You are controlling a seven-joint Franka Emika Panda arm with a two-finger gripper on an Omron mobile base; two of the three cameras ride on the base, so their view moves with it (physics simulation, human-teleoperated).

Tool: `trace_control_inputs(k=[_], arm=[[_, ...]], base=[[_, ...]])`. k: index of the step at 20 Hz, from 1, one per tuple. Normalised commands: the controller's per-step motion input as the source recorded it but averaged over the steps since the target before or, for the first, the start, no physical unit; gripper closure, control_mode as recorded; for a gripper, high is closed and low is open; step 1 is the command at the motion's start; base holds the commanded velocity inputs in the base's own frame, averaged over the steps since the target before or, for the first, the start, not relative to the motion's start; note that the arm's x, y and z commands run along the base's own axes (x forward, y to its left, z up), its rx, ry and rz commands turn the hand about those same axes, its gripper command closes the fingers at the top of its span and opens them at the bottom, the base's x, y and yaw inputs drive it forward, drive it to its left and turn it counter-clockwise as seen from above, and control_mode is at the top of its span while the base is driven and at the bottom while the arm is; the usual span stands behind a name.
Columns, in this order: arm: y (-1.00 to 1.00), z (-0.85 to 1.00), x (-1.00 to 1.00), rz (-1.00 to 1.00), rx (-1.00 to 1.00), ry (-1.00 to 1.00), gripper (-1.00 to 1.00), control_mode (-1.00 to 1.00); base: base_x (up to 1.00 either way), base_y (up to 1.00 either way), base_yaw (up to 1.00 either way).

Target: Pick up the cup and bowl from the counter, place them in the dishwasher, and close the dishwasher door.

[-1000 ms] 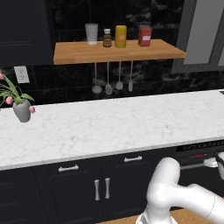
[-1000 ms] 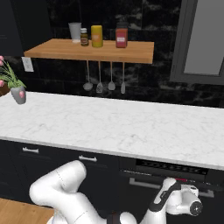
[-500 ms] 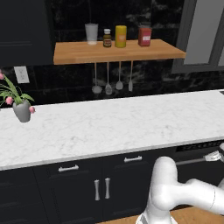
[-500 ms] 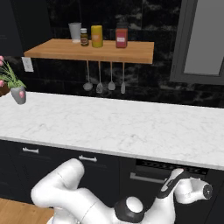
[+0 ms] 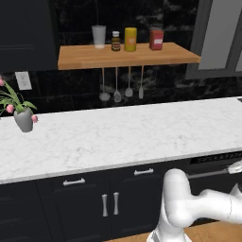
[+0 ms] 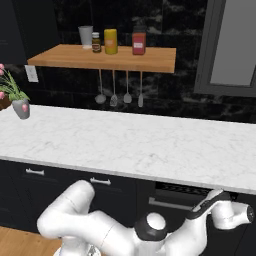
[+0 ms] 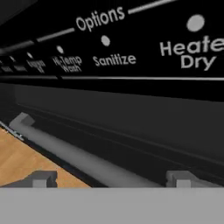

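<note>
The dishwasher [image 7: 131, 109] sits right before us under the counter [image 5: 123, 137], its handle [image 7: 74, 153] between our tool's [image 7: 111, 178] spread fingertips. We risk sliding off that smooth bar if we pull at an angle.

A wooden shelf [image 5: 127, 56] holds 4 jars; a flower vase [image 5: 23, 119] stands left.

White arm [image 6: 100, 227] bent low and reaching right, gripper [image 7: 111, 178] with fingertips spread wide, holding nothing
</note>
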Motion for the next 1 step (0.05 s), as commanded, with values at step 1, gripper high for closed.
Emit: trace_control_inputs(k=[1], arm=[[0.31, -0.44, 0.06, 0.00, -0.03, -0.01, -1.00, -1.00]], base=[[0.00, 0.00, 0.00]])
